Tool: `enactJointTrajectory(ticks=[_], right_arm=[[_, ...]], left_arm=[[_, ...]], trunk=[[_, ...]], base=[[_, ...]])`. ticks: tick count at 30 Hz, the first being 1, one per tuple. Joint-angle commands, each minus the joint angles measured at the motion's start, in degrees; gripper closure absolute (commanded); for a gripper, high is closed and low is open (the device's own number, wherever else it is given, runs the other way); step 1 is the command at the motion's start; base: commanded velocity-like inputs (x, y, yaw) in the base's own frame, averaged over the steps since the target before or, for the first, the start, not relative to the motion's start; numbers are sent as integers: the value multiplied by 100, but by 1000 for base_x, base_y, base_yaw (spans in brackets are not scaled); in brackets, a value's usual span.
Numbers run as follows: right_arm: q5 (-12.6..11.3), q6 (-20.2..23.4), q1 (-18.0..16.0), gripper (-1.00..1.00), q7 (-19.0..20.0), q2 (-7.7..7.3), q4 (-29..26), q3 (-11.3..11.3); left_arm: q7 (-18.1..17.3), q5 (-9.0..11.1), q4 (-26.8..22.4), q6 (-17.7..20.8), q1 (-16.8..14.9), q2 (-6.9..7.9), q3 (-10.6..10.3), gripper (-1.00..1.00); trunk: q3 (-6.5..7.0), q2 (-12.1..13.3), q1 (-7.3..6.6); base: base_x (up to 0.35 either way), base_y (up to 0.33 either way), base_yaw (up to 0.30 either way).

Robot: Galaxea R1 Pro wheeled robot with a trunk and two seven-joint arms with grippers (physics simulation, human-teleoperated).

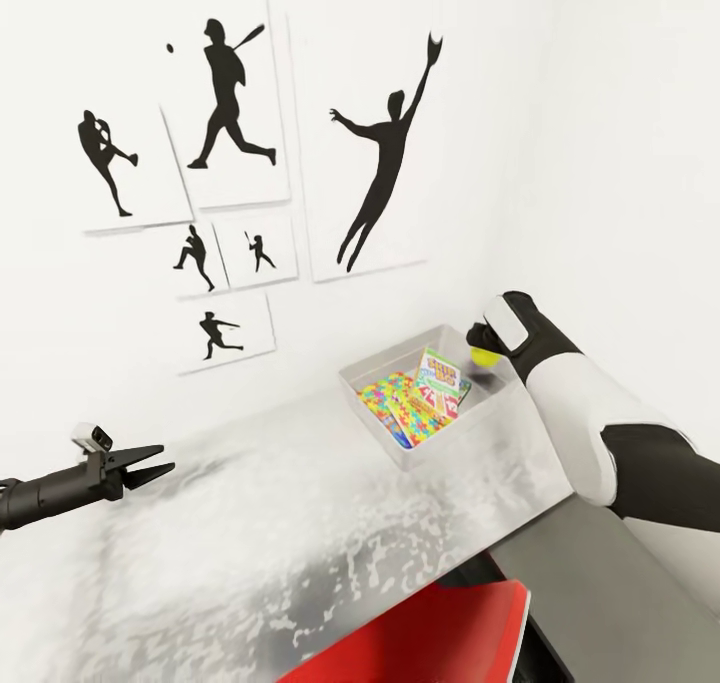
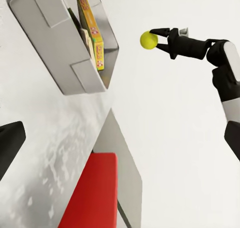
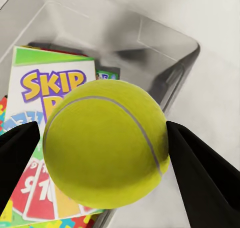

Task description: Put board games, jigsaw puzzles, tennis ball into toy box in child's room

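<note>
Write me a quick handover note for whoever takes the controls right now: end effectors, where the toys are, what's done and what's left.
Right end effector: shut on the tennis ball, held above the toy box near its far corner.
Left end effector: open, holding nothing, hovering over the table well away from the toy box.
In the toy box: the Skip-Bo board game leaning on top, and a jigsaw puzzle beneath it; other boxes lie under these, but the count cannot be told.
Done: ball picked up and carried to the toy box.
Left: open the right end effector so the ball drops in, then check that all five boxes are inside.
</note>
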Motion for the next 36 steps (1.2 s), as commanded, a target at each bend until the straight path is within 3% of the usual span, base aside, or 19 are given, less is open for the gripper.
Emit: enactJointTrajectory(ticks=[1, 36], right_arm=[[-52, 18, -9, 100, -41, -1, -7, 19], [-53, -1, -49, 100, -48, 53, -16, 22]], left_arm=[[-13, 11, -1, 60, -3, 2, -3, -100], [-13, 16, -1, 60, -1, 2, -6, -100]], trunk=[[-22, -12, 3], [-351, -12, 3]], base=[[0, 0, 0], [0, 0, 0]])
